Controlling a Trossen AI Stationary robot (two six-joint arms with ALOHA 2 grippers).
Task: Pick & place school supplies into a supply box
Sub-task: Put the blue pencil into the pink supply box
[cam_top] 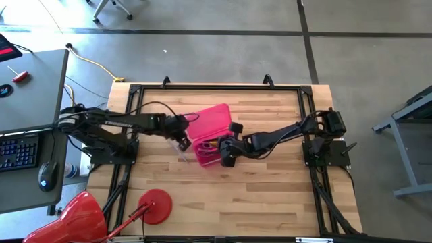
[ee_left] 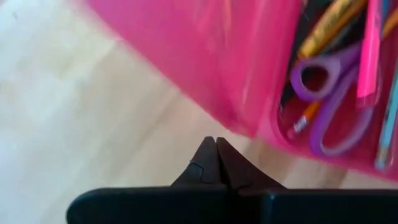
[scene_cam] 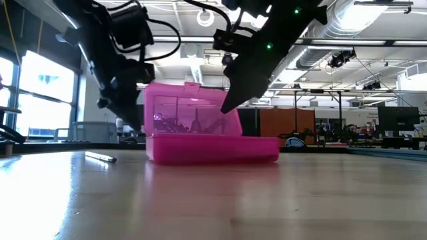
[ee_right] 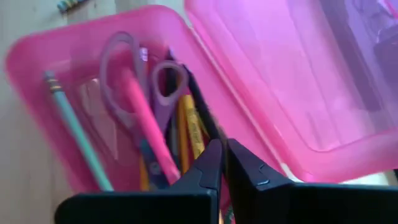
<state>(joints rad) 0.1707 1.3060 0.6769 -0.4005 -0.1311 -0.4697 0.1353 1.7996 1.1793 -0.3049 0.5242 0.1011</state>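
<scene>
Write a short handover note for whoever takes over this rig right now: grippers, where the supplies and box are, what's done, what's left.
Left gripper: shut, empty, beside the pink supply box.
Right gripper: shut, empty, over the box's open tray.
Box: mid-table, lid open and upright.
Done: purple scissors, pink pen, teal pencil and yellow pencils lie in the tray.
Left: one pencil lies on the table outside the box, on the left arm's side.

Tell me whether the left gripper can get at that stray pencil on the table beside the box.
Probably yes. The pencil lies apart from the pink box on bare table, with the shut, empty left gripper close by and nothing between them.
</scene>
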